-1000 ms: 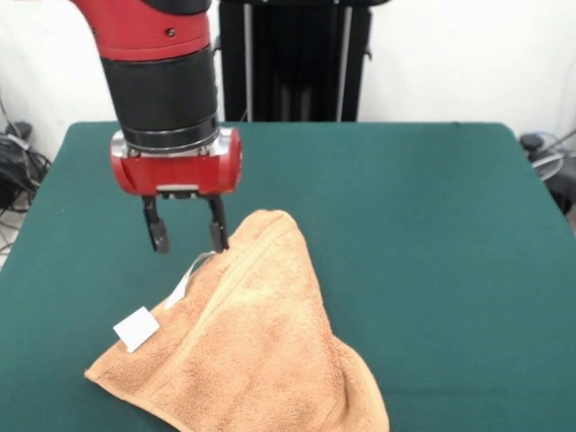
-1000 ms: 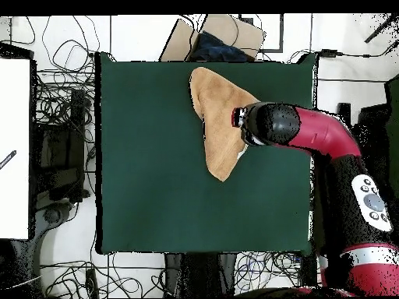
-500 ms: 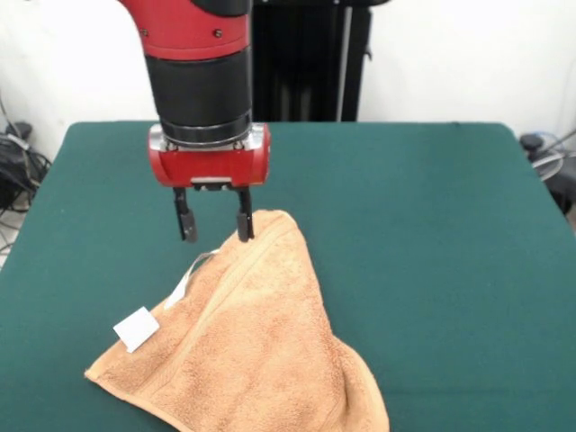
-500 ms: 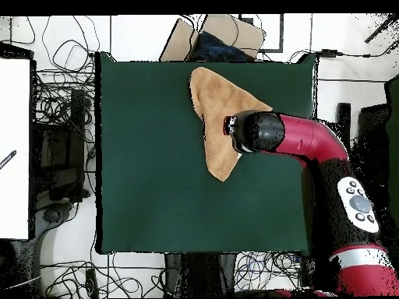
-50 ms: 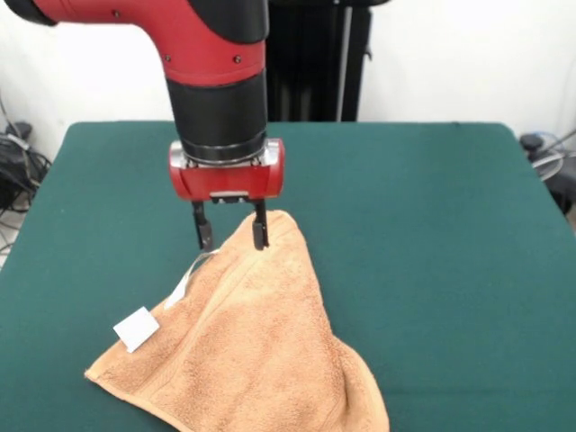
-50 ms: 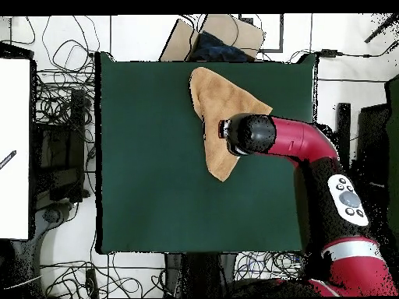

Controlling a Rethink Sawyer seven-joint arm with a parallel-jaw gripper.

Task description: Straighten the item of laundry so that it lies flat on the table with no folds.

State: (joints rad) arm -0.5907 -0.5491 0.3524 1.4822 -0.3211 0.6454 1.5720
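The item of laundry [image 5: 261, 342] is an orange-tan towel folded into a rough triangle, its point toward the far side of the table [image 5: 432, 225] and its broad end at the near edge. A white tag and a white ribbon show on its left side. My gripper [image 5: 232, 238] hangs open just above the towel's pointed far corner, one finger left of the fold's edge and one over the cloth, nothing between them. In the overhead view the towel [image 6: 212, 101] lies near the table's top edge, and the arm's wrist [image 6: 241, 136] covers its right-hand part, hiding the gripper.
The green table [image 6: 156, 171] spreads wide to the left of the towel in the overhead view. Cables [image 6: 62, 117] and a white board [image 6: 14, 148] lie off the table's left side. A cardboard box [image 6: 226, 35] sits beyond its top edge.
The arm has swung right in the front view, carrying the open gripper from left of the towel to over its far corner. The towel has not moved.
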